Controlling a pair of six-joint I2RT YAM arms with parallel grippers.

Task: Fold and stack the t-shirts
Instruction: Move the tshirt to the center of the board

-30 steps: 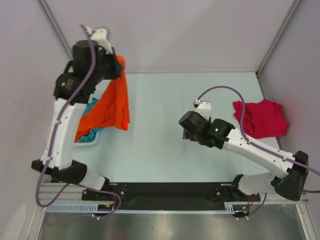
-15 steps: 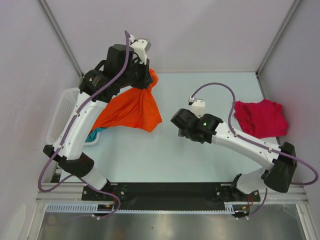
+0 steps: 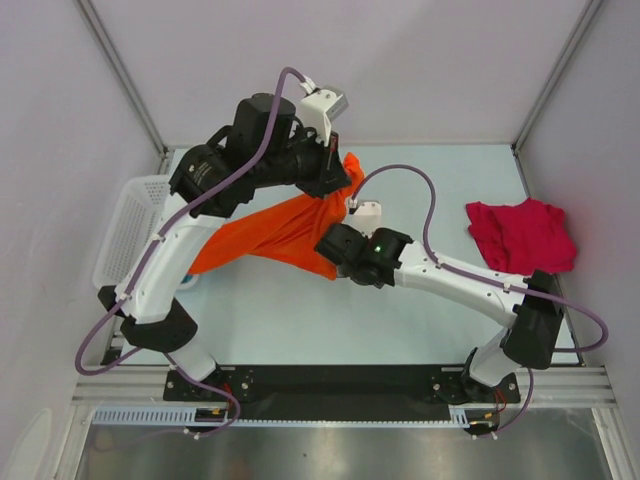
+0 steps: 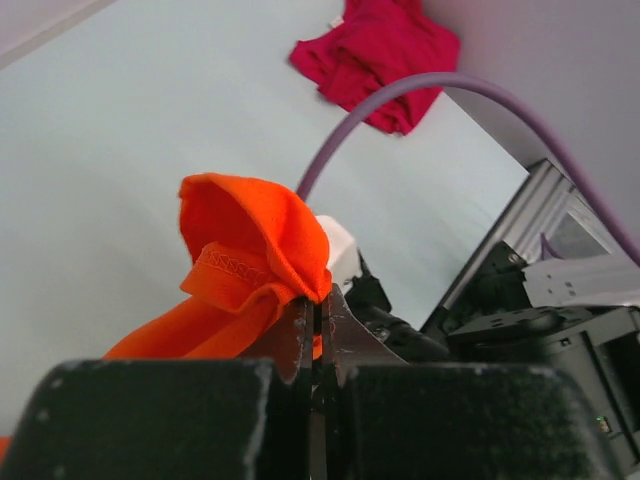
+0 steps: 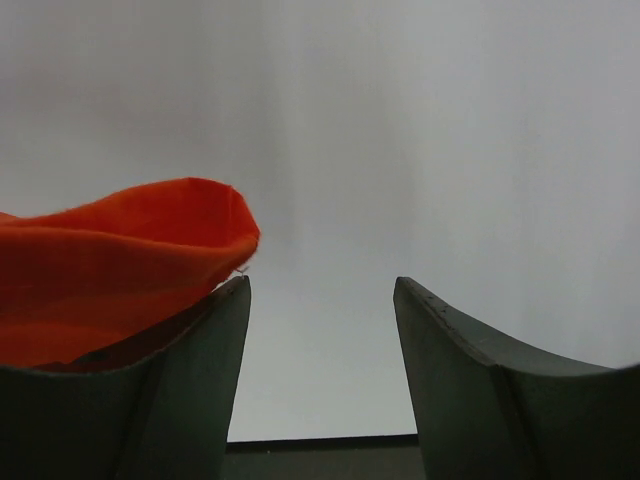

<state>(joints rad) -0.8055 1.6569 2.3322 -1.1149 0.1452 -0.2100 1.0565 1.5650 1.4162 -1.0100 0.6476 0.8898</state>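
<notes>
- My left gripper [image 4: 318, 312] is clamped tight on a bunched fold of the bright orange cloth t-shirt [image 3: 268, 236], with the stitched hem puffing up just above the fingertips in the left wrist view.
- From overhead, that orange shirt hangs off the left gripper [image 3: 343, 186] above the middle of the pale blue-green table [image 3: 440, 185]. It stretches down and to the left towards the white plastic mesh basket [image 3: 122, 228] at the table's left edge.
- My right gripper [image 5: 321, 292] has its jaws spread wide and grips nothing.
- In the right wrist view, a rounded edge of the orange shirt lies against the outer side of one finger [image 5: 205, 340], not between the two.
- From overhead, the right gripper [image 3: 330, 258] sits at the lower right edge of the hanging orange cloth, just below the left gripper.
- The crimson red cloth t-shirt [image 3: 521, 236] lies in a loose heap on the right side of the table, well apart from both grippers.
</notes>
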